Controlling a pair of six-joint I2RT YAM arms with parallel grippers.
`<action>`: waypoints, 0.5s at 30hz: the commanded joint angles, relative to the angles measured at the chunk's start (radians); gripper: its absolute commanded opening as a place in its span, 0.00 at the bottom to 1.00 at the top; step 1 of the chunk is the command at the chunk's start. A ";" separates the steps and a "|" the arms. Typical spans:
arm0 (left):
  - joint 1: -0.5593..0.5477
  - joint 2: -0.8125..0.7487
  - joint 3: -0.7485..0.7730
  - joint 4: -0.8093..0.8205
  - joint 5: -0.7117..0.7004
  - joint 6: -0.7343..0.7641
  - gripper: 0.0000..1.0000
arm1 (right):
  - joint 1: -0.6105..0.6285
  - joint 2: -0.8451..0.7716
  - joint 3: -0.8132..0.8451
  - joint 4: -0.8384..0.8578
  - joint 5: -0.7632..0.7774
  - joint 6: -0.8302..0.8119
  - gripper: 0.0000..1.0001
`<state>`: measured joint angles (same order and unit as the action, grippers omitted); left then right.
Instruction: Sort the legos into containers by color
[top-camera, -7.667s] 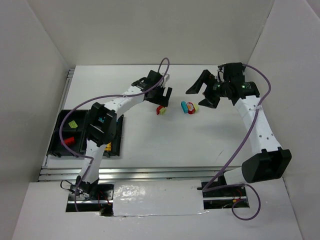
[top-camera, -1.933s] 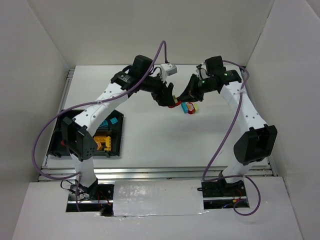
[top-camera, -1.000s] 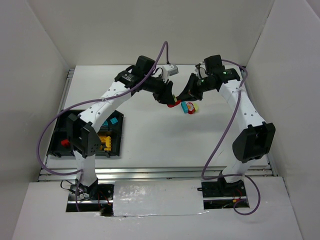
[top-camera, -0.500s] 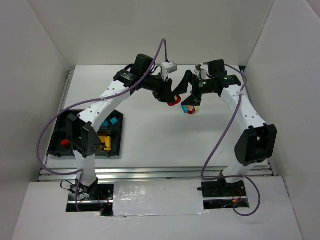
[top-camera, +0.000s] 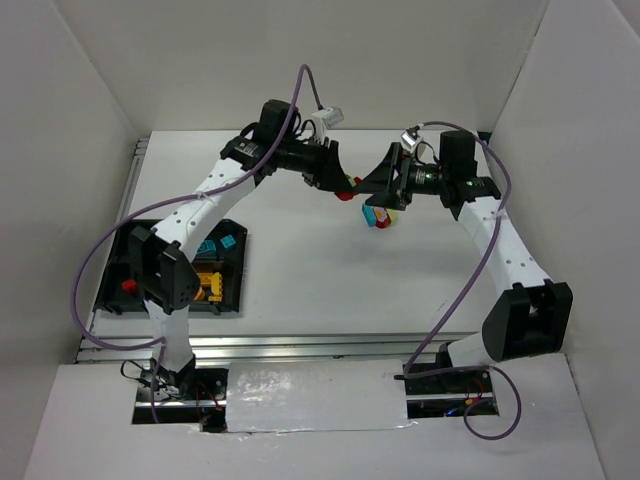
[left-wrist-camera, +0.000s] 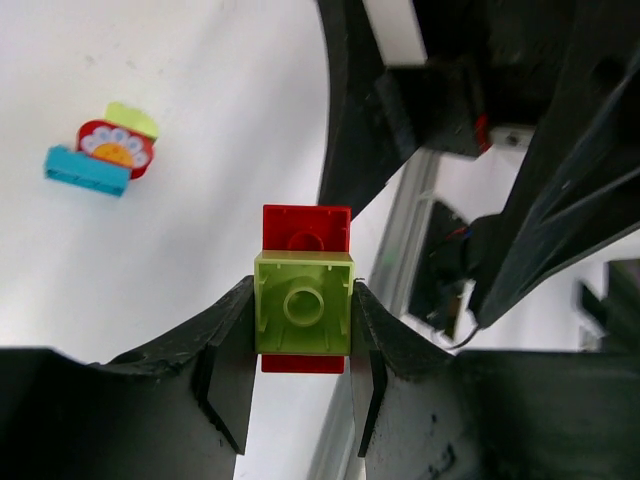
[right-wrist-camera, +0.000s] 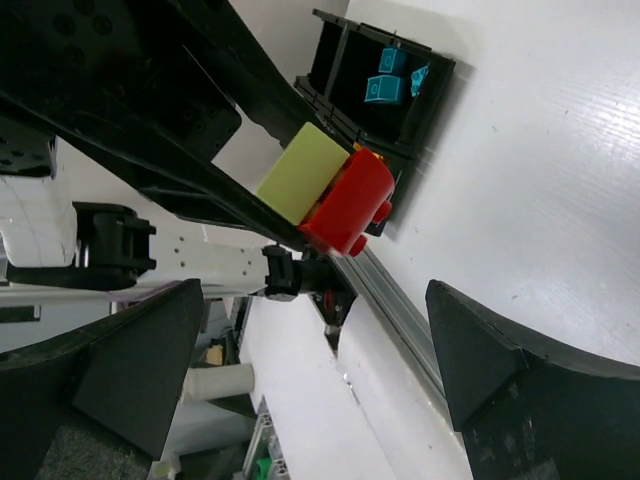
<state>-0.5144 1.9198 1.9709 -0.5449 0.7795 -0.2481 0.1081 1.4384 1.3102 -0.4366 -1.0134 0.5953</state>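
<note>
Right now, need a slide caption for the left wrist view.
Left fingers pinch a stacked green-and-red brick above the white table; a multicoloured cluster lies beyond.

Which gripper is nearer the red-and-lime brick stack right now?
Left. The left gripper is shut on the red-and-lime brick stack; the right gripper is open, facing it across a short gap, not touching.

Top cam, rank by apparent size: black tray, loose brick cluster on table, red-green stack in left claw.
Largest: black plastic compartment tray, though partly hidden.
Next: loose cyan, red and lime brick cluster.
Smallest: red-and-lime brick stack in the left claw; mostly hidden, so its rank against the cluster is unsure.
</note>
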 joint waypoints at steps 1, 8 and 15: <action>-0.010 -0.076 -0.017 0.154 0.060 -0.196 0.00 | 0.002 -0.062 -0.058 0.197 -0.042 0.059 1.00; -0.006 -0.134 -0.155 0.533 0.191 -0.502 0.00 | 0.004 -0.134 -0.244 0.807 -0.094 0.426 0.98; 0.017 -0.127 -0.211 0.712 0.311 -0.629 0.00 | 0.001 -0.148 -0.311 0.998 -0.085 0.506 0.86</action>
<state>-0.5053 1.8229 1.7767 -0.0185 0.9783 -0.7555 0.1089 1.3277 1.0172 0.3389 -1.0859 1.0256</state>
